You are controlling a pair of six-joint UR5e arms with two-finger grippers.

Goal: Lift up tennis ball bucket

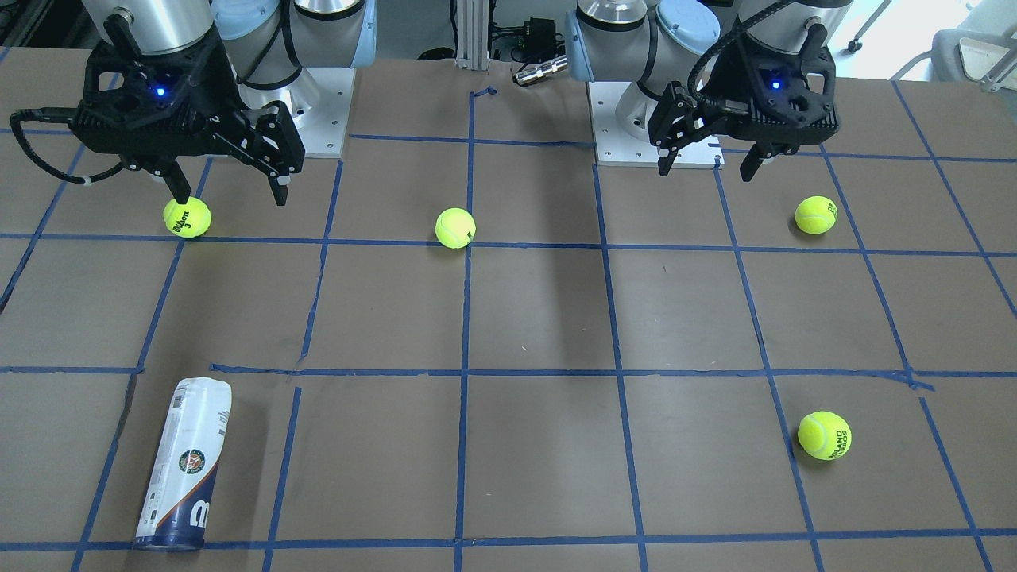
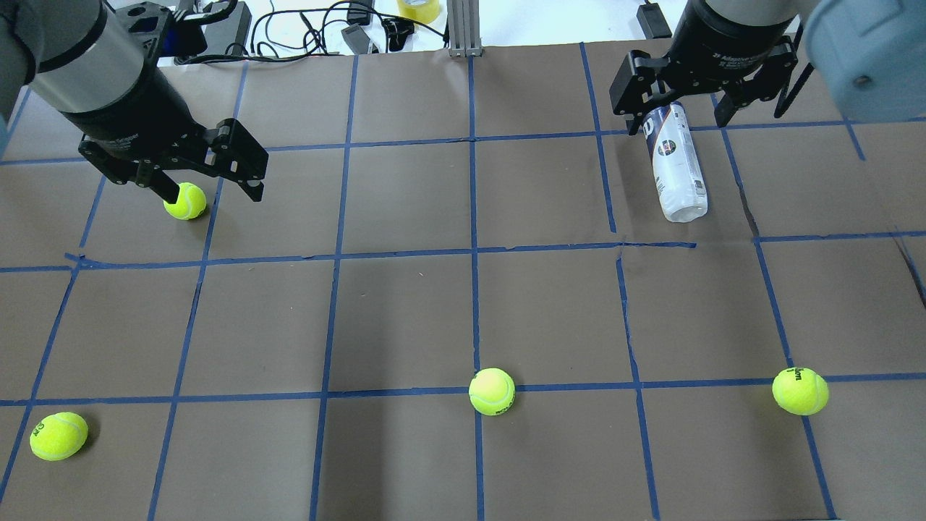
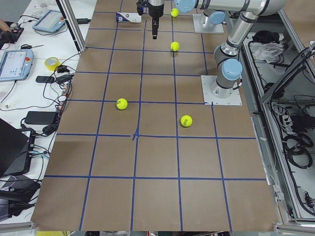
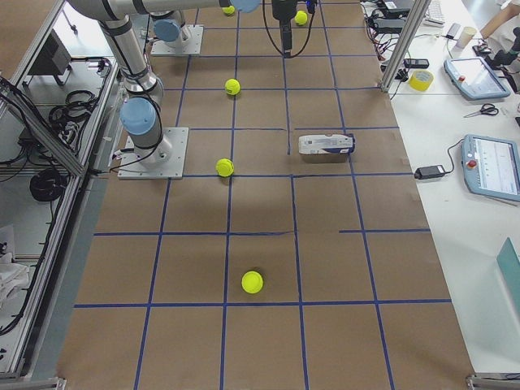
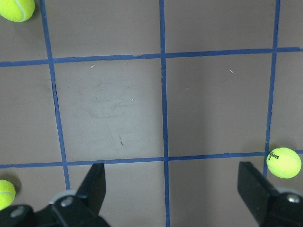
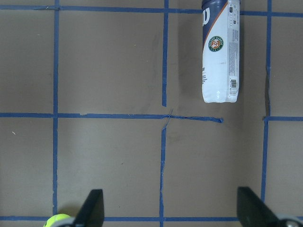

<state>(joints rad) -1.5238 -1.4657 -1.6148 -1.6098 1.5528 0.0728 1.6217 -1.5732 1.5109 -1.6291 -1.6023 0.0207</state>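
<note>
From overhead, starting at the left: a tennis ball near the robot's edge of the bench, brown paper under a grid of blue tape. Farther out, the left claw. Hangs above the bench, released, fingers spread wide with only bare paper between them. Beside one fingertip in that view, a second tennis ball, contact impossible to judge. Mid-bench, a third ball on a tape crossing.

To the right, the Wilson ball, and farther out the right claw, likewise released and gripping nothing.

Beyond, the tennis ball bucket. Lies flat on its side by the bench's far edge, navy band pointing away from the robot, clear end toward it. In the right wrist view, sits well ahead of the claw, offset toward the right-hand finger, touching neither finger. Overlapped by that claw from overhead, yet well apart from it in the front-facing view: claw up by the robot's base, bucket down at the opposite edge.
</note>
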